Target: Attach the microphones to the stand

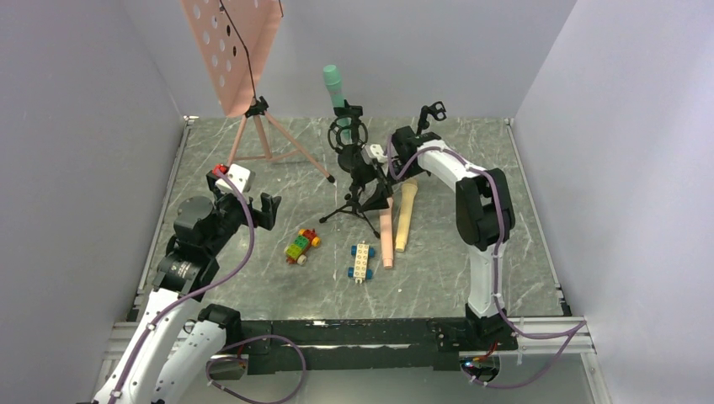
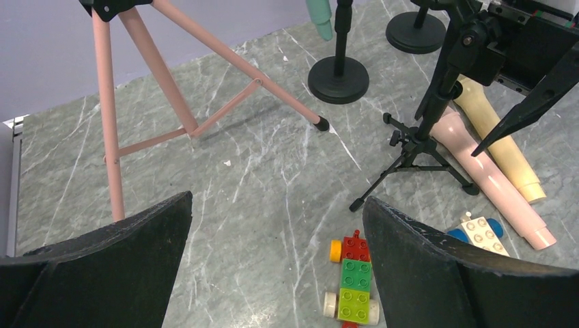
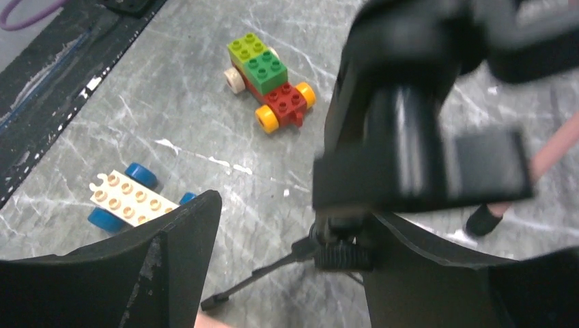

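Right gripper (image 1: 376, 156), top view: at tripod stand (image 1: 360, 192). Mint green microphone (image 1: 334, 84) up in rear stand (image 1: 346, 114) clip. Salmon pink microphone (image 1: 386, 236) and tan-yellow microphone (image 1: 405, 217) flat on table (image 1: 471, 168) beside tripod.
Left wrist: left gripper (image 2: 276, 205) spread wide, empty.
Right wrist: jaws parted, nothing clamped, blurred stand head between.

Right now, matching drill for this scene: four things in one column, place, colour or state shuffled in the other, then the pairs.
Things:
1. mint green microphone
2. salmon pink microphone
3. green-and-red brick car
4. white brick car

Place, colour or state:
a. orange and white wheels
b. upright in a stand at the back
c. blue wheels
d. lying flat beside the tan microphone

Pairs: 1-b, 2-d, 3-a, 4-c
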Controlling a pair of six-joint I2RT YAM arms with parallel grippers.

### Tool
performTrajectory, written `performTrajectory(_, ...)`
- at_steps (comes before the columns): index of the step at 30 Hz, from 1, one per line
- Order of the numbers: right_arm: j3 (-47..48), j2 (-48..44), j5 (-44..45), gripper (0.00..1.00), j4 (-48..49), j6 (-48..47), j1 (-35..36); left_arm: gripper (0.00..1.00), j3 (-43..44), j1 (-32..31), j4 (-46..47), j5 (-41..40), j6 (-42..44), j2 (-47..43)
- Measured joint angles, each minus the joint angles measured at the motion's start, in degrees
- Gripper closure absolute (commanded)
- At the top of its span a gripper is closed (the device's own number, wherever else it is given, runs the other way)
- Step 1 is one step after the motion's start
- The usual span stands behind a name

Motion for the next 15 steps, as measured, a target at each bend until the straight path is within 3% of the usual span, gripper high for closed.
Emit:
performTrajectory(5,-6.8,-2.5,2.1,0.19,7.7,6.0,-2.0,0.01,0.0,0.0,0.0,0.4,0.0,-0.1)
performTrajectory(15,-8.2,-3.6,3.3,0.17,10.2,8.1,-4.8,0.01,0.0,0.0,0.0,0.5,0.0,-0.3)
